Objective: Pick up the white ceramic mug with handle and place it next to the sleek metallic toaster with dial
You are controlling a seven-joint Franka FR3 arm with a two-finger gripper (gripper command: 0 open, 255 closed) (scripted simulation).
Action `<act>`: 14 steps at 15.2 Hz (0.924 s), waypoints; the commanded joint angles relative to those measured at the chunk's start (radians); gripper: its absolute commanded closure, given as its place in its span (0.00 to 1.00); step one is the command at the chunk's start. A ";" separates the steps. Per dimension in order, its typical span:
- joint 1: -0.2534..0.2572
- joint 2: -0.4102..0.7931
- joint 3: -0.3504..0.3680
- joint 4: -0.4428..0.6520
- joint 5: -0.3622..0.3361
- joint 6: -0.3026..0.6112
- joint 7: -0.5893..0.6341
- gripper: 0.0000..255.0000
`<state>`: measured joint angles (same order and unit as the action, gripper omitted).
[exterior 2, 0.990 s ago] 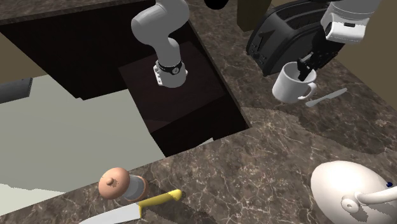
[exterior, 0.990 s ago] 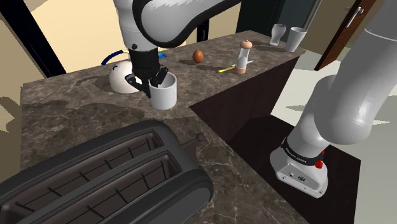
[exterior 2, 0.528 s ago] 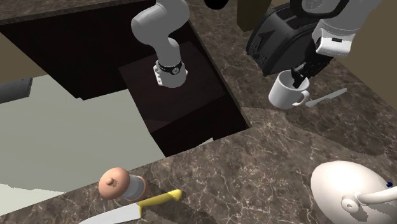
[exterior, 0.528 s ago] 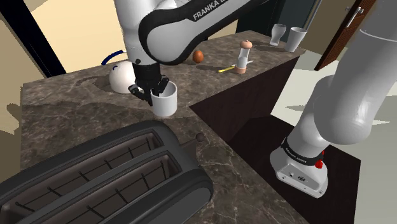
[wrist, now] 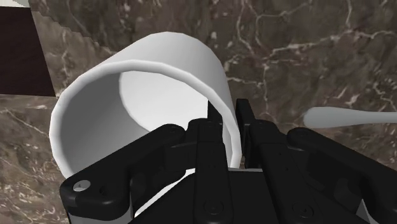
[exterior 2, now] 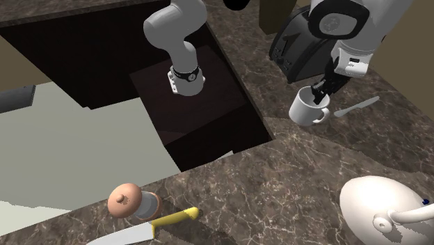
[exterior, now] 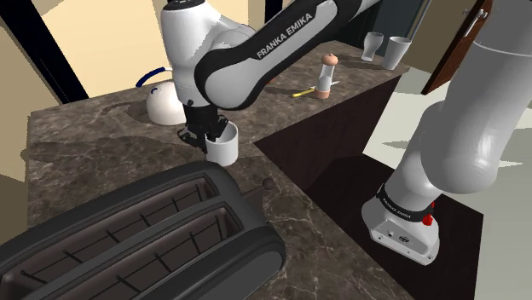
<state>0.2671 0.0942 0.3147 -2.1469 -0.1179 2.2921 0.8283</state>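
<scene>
A white mug [exterior: 224, 148] stands upright just beyond the far end of the dark two-slot toaster [exterior: 145, 243]. My black gripper [exterior: 207, 135] is shut on the mug's rim wall, one finger inside and one outside. In the wrist view the fingers [wrist: 213, 130] pinch the wall of the mug [wrist: 159, 79] above brown marble. The second exterior view has the mug [exterior 2: 304, 111] right beside the toaster [exterior 2: 298, 43], under the gripper [exterior 2: 322, 92]. Whether the mug's base touches the counter I cannot tell.
A white kettle [exterior: 160, 102] sits behind the mug. A white utensil [exterior 2: 356, 106] lies close by the mug. Farther along the counter [exterior: 102, 145] are a pepper mill [exterior: 327, 77], a yellow-handled knife [exterior: 303, 92] and two glasses [exterior: 385, 47]. The counter edge drops off toward the robot's stand [exterior: 401, 226].
The arm has carried the mug away from the kettle toward the toaster and lower. The gripper has stayed shut on the mug's wall throughout.
</scene>
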 commanded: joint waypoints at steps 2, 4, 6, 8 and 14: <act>0.001 0.017 -0.001 -0.009 -0.009 0.026 0.008 1.00; 0.001 0.017 -0.001 -0.009 -0.010 0.026 0.008 1.00; 0.001 0.017 -0.001 -0.009 -0.010 0.026 0.008 1.00; 0.001 0.017 -0.001 -0.009 -0.010 0.026 0.008 1.00; 0.001 0.017 -0.001 -0.009 -0.010 0.025 0.008 0.00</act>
<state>0.2685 0.1110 0.3137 -2.1560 -0.1275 2.3176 0.8366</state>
